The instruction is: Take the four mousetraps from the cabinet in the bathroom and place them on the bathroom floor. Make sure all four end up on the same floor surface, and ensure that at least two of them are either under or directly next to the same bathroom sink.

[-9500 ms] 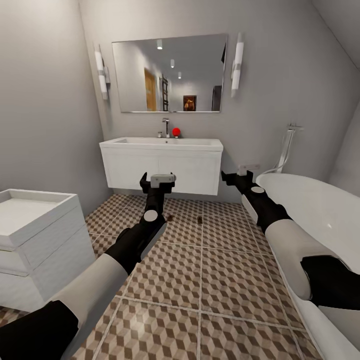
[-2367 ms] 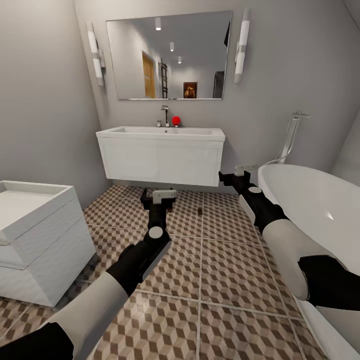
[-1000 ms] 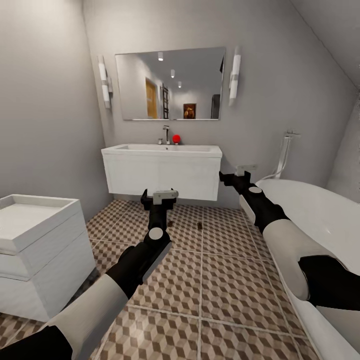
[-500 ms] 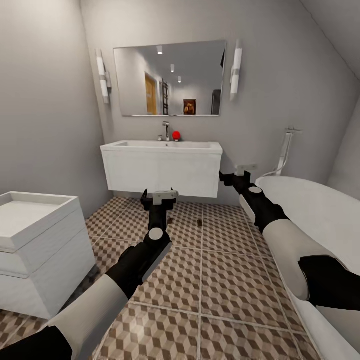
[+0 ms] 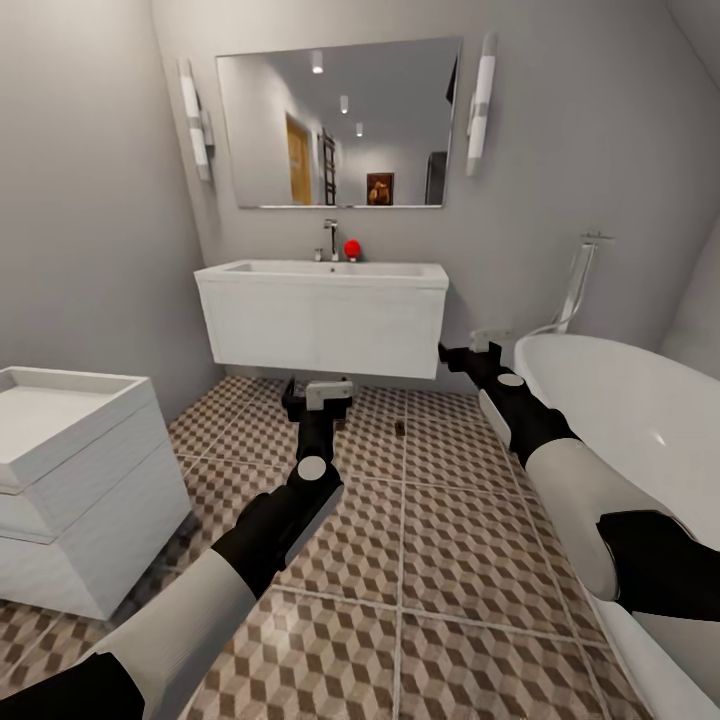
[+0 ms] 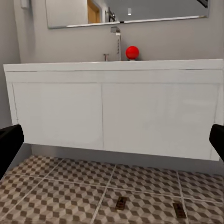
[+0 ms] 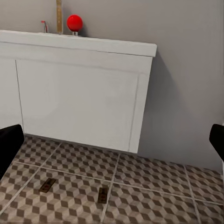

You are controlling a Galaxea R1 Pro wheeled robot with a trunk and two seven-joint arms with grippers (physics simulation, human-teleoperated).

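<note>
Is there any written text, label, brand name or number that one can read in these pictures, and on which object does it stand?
None: no readable text in any view.
The white wall-hung sink cabinet has plain fronts.
The two small dark brown wooden mousetraps on the brown-and-beige cube-pattern tiled floor are too small to show any marking.
The small framed picture reflected in the rectangular wall mirror is too blurred.

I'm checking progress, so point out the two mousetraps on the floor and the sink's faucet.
left mousetrap [image 6: 121, 203], left wrist view, middle of its board
right mousetrap [image 6: 178, 209], left wrist view, middle of its board
faucet [image 5: 331, 238], head view, its upright spout
</note>
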